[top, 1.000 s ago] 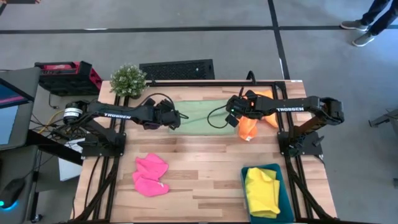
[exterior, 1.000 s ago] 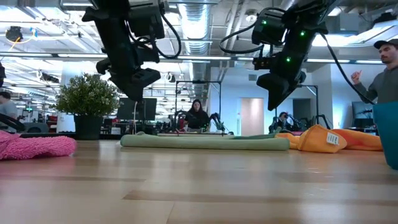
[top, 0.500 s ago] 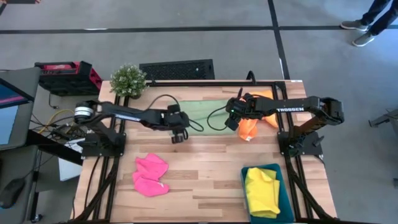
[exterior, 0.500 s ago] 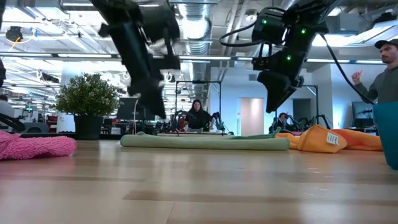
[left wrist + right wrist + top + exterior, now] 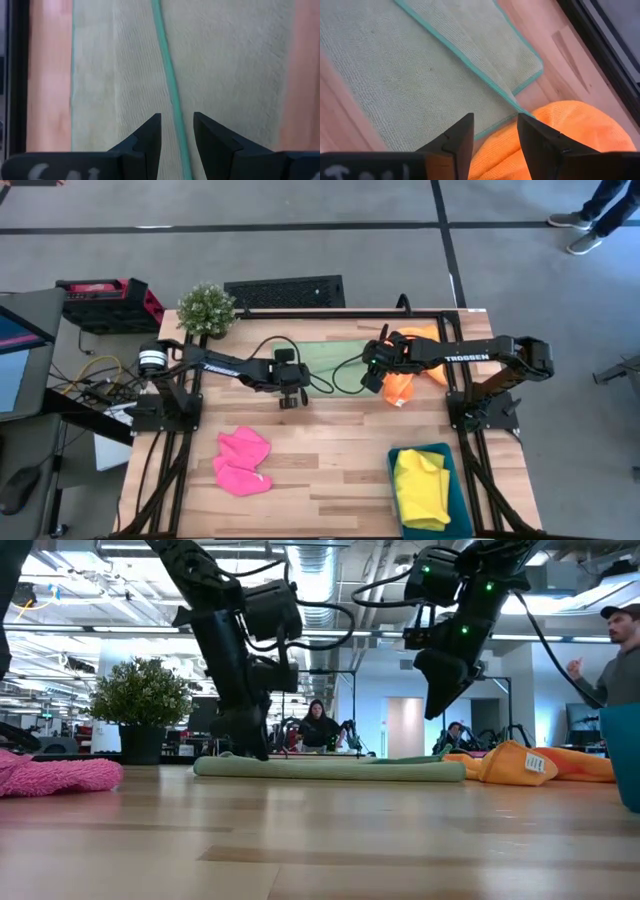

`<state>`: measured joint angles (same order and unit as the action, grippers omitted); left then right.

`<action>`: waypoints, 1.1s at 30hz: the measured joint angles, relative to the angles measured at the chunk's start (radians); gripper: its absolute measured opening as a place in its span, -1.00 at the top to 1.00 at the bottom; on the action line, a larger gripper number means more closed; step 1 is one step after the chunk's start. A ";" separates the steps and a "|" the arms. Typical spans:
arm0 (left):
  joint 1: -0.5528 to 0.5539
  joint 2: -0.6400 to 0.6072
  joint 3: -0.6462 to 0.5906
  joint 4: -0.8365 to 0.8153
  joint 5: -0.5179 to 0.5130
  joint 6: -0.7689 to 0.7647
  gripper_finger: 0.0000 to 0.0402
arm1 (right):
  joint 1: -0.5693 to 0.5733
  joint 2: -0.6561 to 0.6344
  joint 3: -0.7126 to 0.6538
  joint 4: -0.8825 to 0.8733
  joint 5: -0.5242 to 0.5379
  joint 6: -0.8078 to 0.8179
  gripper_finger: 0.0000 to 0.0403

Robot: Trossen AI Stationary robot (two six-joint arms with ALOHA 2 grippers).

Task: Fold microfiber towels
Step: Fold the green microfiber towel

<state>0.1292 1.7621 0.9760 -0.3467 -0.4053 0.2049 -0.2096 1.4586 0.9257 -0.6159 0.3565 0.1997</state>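
While the green towel (image 5: 330, 365) lies flat, both grippers are held over it. Left gripper (image 5: 177, 131) fingers are parted, nothing gripped. Right gripper (image 5: 495, 131) is likewise open and empty, beside the orange towel (image 5: 560, 131).

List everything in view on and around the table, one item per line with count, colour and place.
Soft light green microfiber towel: one, folded flat, far middle of the table.
Soft orange microfiber towel: one, bunched, far right, touching the green towel's right end.
Soft hot pink microfiber towel: one, crumpled, near left.
Soft yellow microfiber towel: one, lying in the tray.
Rigid dark teal rectangular tray: one, near right corner.
Small green potted plant: one, far left corner.
Wooden table: one, light brown.
Person: one, at the low view's right edge.
Left pincer: open, low over the green towel's left end.
Right pincer: open, above the green towel's right end.
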 joint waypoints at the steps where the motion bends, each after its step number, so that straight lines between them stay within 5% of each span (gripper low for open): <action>1: 0.003 0.005 0.000 0.002 0.000 0.005 0.47 | 0.000 0.000 0.000 0.001 0.000 0.000 0.14; 33: 0.041 0.008 -0.013 0.002 0.054 0.064 0.47 | 0.000 0.000 0.000 0.022 0.000 0.001 0.15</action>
<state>0.1703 1.7702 0.9634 -0.3443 -0.3518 0.2691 -0.2096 1.4586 0.9257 -0.5936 0.3565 0.2003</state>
